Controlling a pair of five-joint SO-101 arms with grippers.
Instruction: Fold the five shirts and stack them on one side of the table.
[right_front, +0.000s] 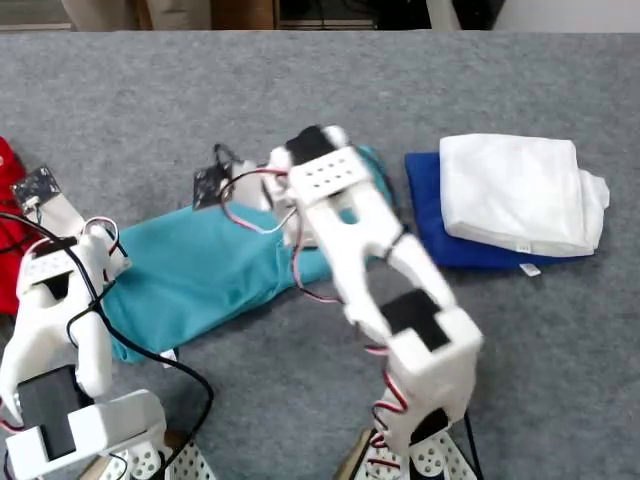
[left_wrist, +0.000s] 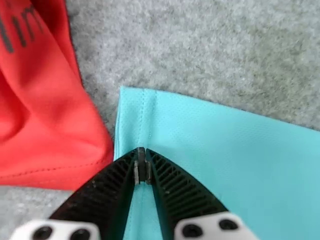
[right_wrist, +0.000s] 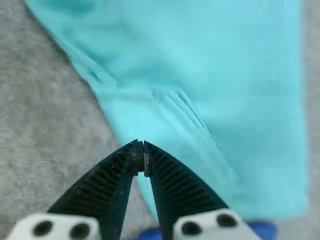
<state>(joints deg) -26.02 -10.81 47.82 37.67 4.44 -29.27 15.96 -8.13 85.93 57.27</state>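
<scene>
Few cropped dark letters (left_wrist: 7, 40) on red shirt (left_wrist: 40, 115)

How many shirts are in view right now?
4. A white shirt lies folded on a blue shirt at the right, a teal shirt is mid-table, and a red shirt is at the left edge. A fifth may be hidden.

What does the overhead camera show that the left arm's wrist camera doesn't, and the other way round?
Overhead but not the left wrist: a folded white shirt lying on a blue shirt at the right side of the table. Left wrist but not overhead: the left gripper up close, its tips closed just over the teal shirt near its stitched hem and corner, right beside the red shirt. Both: the teal shirt, the red shirt and the grey table.
</scene>
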